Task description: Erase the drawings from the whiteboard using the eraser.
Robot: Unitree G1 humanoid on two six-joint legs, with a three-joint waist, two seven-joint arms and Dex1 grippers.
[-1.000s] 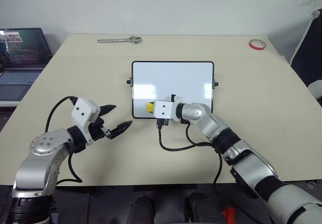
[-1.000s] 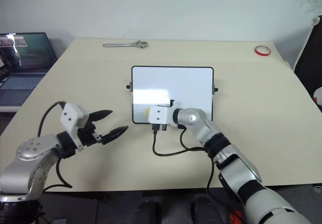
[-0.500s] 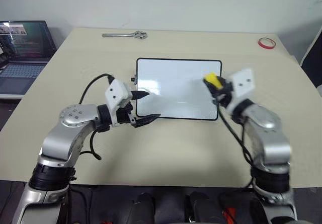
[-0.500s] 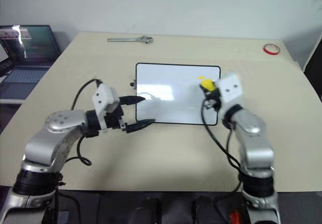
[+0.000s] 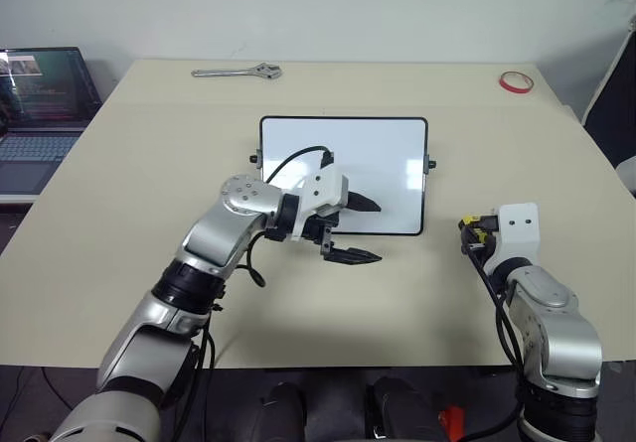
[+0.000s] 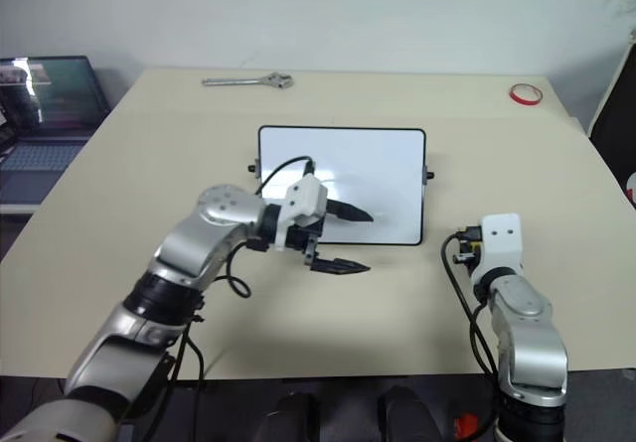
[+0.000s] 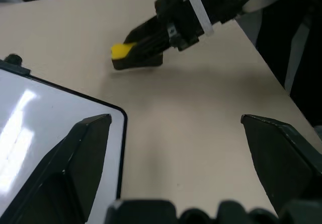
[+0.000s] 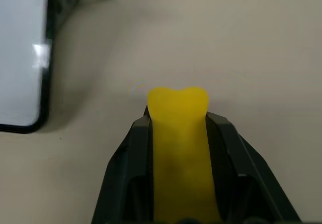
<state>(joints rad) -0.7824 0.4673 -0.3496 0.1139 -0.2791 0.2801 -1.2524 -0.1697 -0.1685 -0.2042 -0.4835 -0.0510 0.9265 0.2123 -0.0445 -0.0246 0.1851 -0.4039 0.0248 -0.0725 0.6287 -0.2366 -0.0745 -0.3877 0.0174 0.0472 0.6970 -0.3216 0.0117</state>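
One eraser (image 8: 178, 148) pinched in right end effector (image 8: 178, 133), beside whiteboard (image 5: 388, 154)

The small yellow eraser block (image 8: 178, 153) is showing bright between the black fingers (image 8: 126, 178) of the right hand (image 7: 138, 55). The rectangular glossy whiteboard (image 5: 383, 159) is gleaming plain white inside its thin black frame. The bench (image 5: 149, 184) is looking pale beige all over. At two o'clock on it, a ring of tape (image 5: 515, 81) is showing red; at eleven o'clock, a metal wrench (image 5: 237, 72) is shining silver-grey. The left hand (image 5: 359, 229) is showing black fingers beneath a white wrist housing.
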